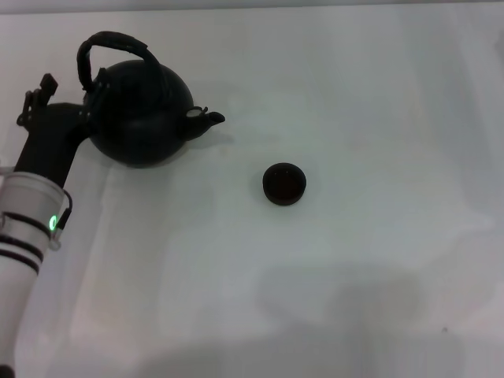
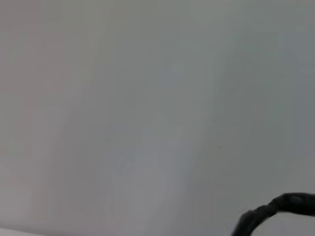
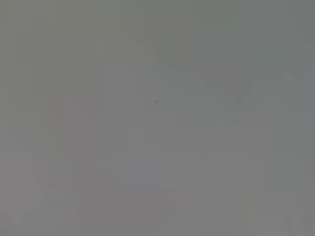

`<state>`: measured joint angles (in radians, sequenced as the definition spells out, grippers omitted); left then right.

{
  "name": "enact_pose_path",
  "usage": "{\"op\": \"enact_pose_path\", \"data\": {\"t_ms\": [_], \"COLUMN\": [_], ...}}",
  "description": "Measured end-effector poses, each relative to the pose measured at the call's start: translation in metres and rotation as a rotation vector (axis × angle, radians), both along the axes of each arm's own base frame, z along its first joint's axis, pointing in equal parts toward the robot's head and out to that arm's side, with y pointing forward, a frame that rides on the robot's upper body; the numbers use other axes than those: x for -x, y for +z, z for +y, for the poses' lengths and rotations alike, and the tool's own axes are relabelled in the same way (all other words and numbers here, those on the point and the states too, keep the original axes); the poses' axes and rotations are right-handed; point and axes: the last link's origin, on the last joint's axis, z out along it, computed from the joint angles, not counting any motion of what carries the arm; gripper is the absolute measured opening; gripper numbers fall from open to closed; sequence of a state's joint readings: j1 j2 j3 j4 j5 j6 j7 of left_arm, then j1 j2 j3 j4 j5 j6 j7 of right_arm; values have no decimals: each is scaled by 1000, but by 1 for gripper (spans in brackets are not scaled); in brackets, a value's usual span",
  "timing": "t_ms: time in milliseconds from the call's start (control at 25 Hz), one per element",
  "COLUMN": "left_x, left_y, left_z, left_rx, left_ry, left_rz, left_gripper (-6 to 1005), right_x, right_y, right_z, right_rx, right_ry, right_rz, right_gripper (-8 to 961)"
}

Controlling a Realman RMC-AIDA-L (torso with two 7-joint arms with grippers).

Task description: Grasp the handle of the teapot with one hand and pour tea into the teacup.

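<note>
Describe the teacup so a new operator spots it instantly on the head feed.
Start from the white table and find the big black teapot at its far left. Follow the pot's spout outward and toward the robot to the teacup. It is a tiny, low, round dark cup, standing alone, with no handle.

Surface: plain pale table (image 2: 147, 108), filling nearly the whole view.
Corner: a dark curved piece of the handle (image 2: 275, 209).
</note>
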<state>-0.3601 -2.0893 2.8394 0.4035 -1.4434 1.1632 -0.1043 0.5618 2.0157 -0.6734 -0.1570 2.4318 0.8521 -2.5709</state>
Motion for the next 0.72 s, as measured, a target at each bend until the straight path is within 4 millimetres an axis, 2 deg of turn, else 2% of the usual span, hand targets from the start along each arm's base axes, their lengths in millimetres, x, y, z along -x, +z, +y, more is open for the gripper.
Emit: {"op": "enact_pose_path", "data": {"t_ms": [80, 360, 560, 720], "left_x": [2, 24, 54, 65], "left_y": [1, 18, 36, 46], "left_z": [-8, -44, -52, -53], "left_rx": [-14, -131, -214, -233], "left_ry": [-8, 56, 199, 216], "left_rz": [-2, -26, -45, -63], "left_gripper": [895, 891, 891, 891], "right_x": [0, 1, 3, 0], "right_y": [0, -6, -12, -14], "right_z": [0, -4, -10, -14], "right_rx": [0, 46, 80, 84], "right_ry": [0, 25, 66, 59], "right_rz": [0, -37, -70, -62], "right_gripper": [845, 844, 844, 844]}}
